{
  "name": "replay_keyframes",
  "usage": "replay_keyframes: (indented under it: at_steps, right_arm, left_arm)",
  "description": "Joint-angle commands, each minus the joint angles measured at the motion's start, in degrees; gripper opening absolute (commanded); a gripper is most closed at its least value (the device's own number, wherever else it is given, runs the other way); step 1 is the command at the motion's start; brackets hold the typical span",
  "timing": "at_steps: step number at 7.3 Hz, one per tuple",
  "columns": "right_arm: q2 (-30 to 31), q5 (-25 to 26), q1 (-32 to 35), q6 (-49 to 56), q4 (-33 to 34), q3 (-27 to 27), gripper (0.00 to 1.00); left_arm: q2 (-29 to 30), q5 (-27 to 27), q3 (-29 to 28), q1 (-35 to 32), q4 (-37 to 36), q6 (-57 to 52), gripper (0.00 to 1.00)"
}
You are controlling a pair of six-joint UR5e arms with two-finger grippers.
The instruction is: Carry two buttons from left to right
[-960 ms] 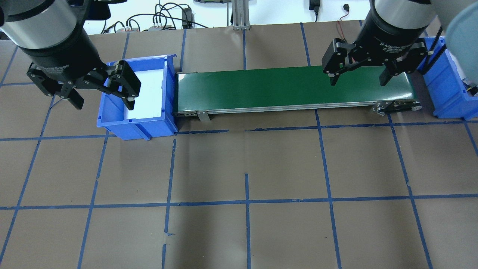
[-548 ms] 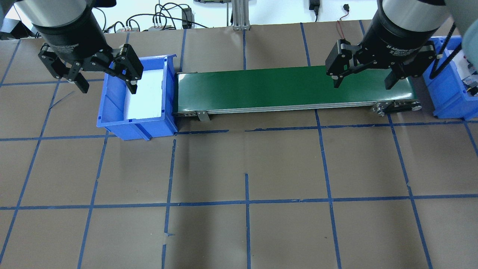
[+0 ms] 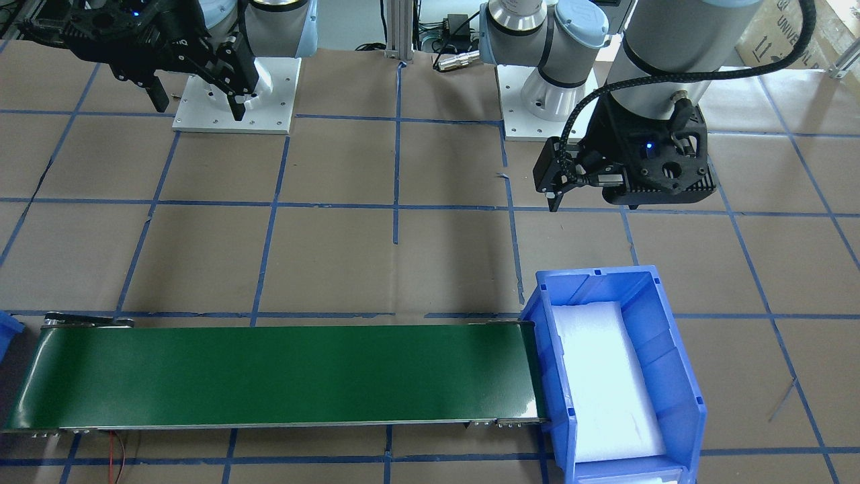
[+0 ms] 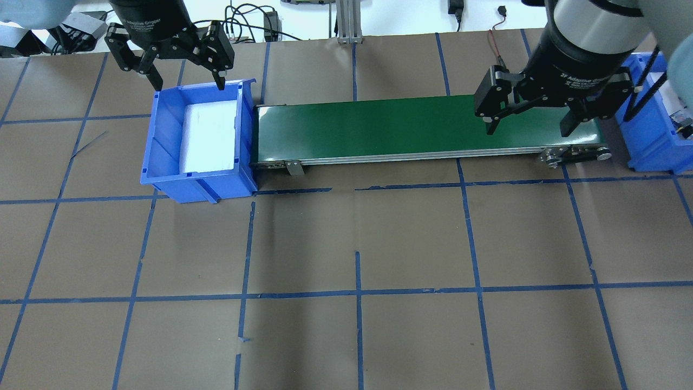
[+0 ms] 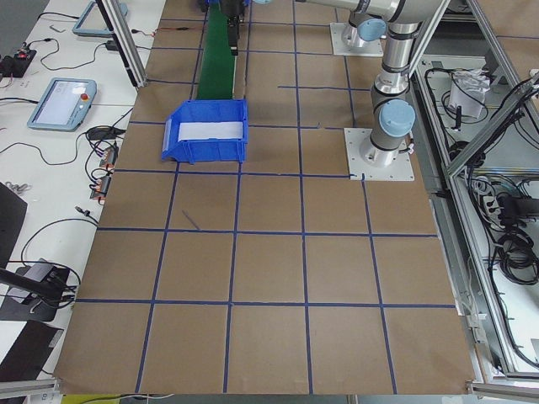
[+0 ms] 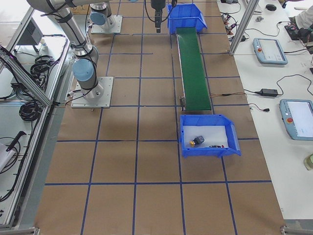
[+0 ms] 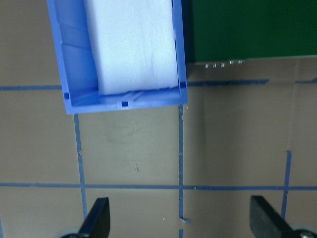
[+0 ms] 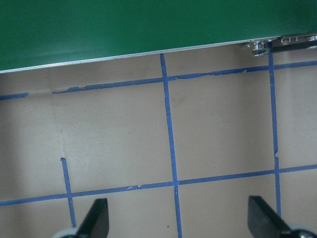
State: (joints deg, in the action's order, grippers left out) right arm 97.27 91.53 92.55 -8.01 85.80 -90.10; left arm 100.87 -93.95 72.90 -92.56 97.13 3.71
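Two buttons, yellow-capped button [image 6: 197,141] and red-capped button [image 6: 215,146], in blue plastic bin [image 6: 209,152] at green conveyor belt [image 6: 193,68] right end. Left gripper [image 4: 189,85] past belt's left end, right gripper [image 4: 528,130] over right end; both spread wide, empty.

Green belt [image 4: 422,127], blue bin [image 4: 200,187], white liner [image 4: 208,138], brown table [image 4: 411,238], blue tape grid [image 4: 357,293]; yellow-capped button [image 6: 196,141]
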Motion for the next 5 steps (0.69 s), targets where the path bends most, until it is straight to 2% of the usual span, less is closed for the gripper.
replay_keyframes:
  at_steps: [1, 3, 4, 5]
  right_arm:
    - [0.11, 0.14, 0.0, 0.11, 0.24, -1.64, 1.0]
    - [0.29, 8.79, -0.26, 0.1, -0.53, -2.53, 1.0]
    - [0.38, 9.02, -0.18, 0.28, -3.07, -1.49, 1.0]
    - [-0.06, 7.97, 0.0, 0.02, -1.79, -2.0, 1.0]
  left_arm:
    - [0.21, -0.18, 0.14, 2.64, 0.25, -0.54, 1.0]
    - [-0.5, 0.08, -0.47, 4.22, -0.01, -0.37, 1.0]
    - [0.02, 0.17, -0.04, 5.89, -0.01, -0.54, 1.0]
    - [0.55, 0.09, 0.05, 6.51, -0.01, -0.55, 1.0]
